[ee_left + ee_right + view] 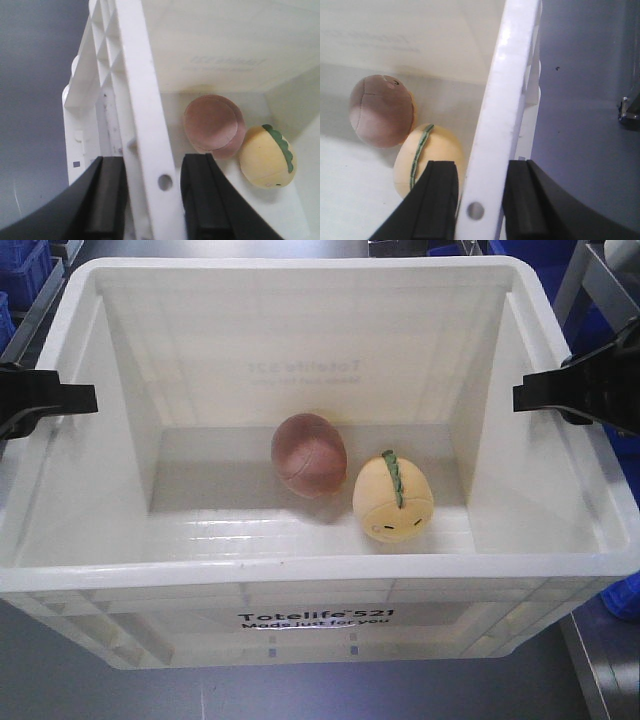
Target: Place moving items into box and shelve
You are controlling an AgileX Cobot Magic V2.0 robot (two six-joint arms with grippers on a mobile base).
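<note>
**Front view.** The box (300,575) fills the frame, open side up. Its long axis runs 9 to 3 and the printed wall faces 6 o'clock. Both moving items lie on its floor, just right of centre.
- The reddish-brown plush (309,455) has the yellow plush (394,502) at its 4 o'clock, touching or nearly so.
- The yellow plush lies with its long axis about 12 to 6. The green ridge runs down from the 12 end and the face is at the 6 end.
- The reddish-brown plush looks tilted, about 11 to 5.
- The left gripper (70,398) sits on the rim at 9 o'clock and the right gripper (540,395) on the rim at 3 o'clock.
- Blue bins (22,268) show at the 10 o'clock corner, outside the box.

**Left wrist view.** The left gripper (152,200) straddles the side wall of the box (140,100), one finger outside and one inside. The pads look pressed to the wall, so I read it as clamped on the box. The reddish-brown plush (212,125) and yellow plush (267,157) lie at 3 o'clock from the wall, well clear of the inner finger.

**Right wrist view.** This mirrors the left. The right gripper (480,200) is closed across the opposite wall (512,75). The yellow plush (427,160) is just beside the inner finger, with the reddish-brown plush (380,110) at its 10 o'clock.

**Step (judgement).** Loading looks done, and the two-handed hold for shelving is in hand. I cannot tell whether the base is off its support. The next move calls for keeping the box level with both arms held still, so the walls do not slip and the plush toys do not roll.
</note>
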